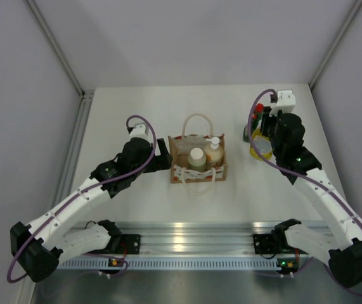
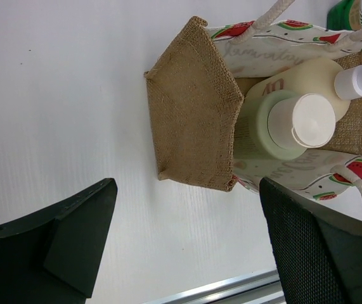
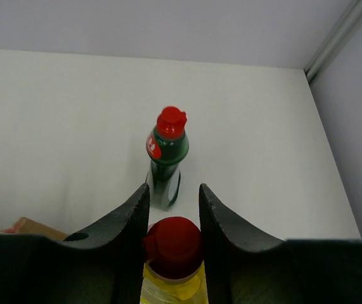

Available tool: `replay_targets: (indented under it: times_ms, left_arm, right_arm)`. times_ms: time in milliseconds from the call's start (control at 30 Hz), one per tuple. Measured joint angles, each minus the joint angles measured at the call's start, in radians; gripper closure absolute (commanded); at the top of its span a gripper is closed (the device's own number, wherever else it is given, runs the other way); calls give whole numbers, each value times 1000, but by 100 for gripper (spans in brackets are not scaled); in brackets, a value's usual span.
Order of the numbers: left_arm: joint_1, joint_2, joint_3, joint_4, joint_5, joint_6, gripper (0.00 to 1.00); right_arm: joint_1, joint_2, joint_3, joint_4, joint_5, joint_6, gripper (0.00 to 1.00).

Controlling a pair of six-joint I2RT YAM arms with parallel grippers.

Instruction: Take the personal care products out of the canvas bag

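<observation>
Two in bag, top view: pale green bottle (image 1: 197,157) and cream pump bottle (image 1: 214,151) stand inside the canvas bag (image 1: 200,174); dark green bottle (image 1: 247,132) well right of it.
Left wrist: left gripper (image 2: 187,190) gapes empty, just left of the bag.
Right wrist: right gripper (image 3: 173,193) clamps the yellow bottle (image 3: 171,285) by its red cap, right of the bag.
Doing it well: set it upright, clear of the dark green bottle, before releasing.

You have bright, even overhead light in the top and left wrist views; the right wrist view is dim. The white table (image 1: 136,120) carries only faint, soft shadows. Glare streaks the metal rail (image 1: 187,229) at its near edge. Up close, the canvas bag (image 2: 193,114) weave is sharp.
</observation>
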Motion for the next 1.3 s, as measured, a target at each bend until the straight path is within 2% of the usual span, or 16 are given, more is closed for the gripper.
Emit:
replay_targets:
  times_ms: [267, 633, 700, 733, 800, 833, 1000, 1033, 1133, 1300]
  left_arm:
    - [0, -4, 0, 0, 16, 1, 2]
    - [0, -10, 0, 0, 42, 12, 2]
    - [0, -10, 0, 0, 42, 16, 2]
    - [0, -9, 0, 0, 42, 17, 2]
    - [0, -9, 0, 0, 46, 21, 2]
    - [0, -9, 0, 0, 47, 24, 2]
    - [0, 6, 21, -1, 69, 34, 2]
    - [0, 9, 34, -2, 75, 39, 2]
    - [0, 15, 79, -4, 86, 58, 2]
    - [-5, 27, 178, -8, 85, 110, 2]
  right_arm:
    - [-45, -8, -284, 216, -3, 32, 100]
    - [-47, 37, -441, 524, -8, 2, 99]
    - [-47, 41, -442, 532, -9, 5, 74]
    - [-47, 41, -442, 531, -9, 8, 54]
    - [-47, 41, -441, 538, -8, 14, 44]
    - [-47, 40, -440, 549, -7, 18, 32]
    - [-47, 40, -409, 541, -8, 21, 22]
    - [-47, 39, -400, 535, -8, 25, 14]
    - [-47, 23, -370, 505, -11, 42, 1]
    - [-47, -67, -274, 335, -14, 80, 1]
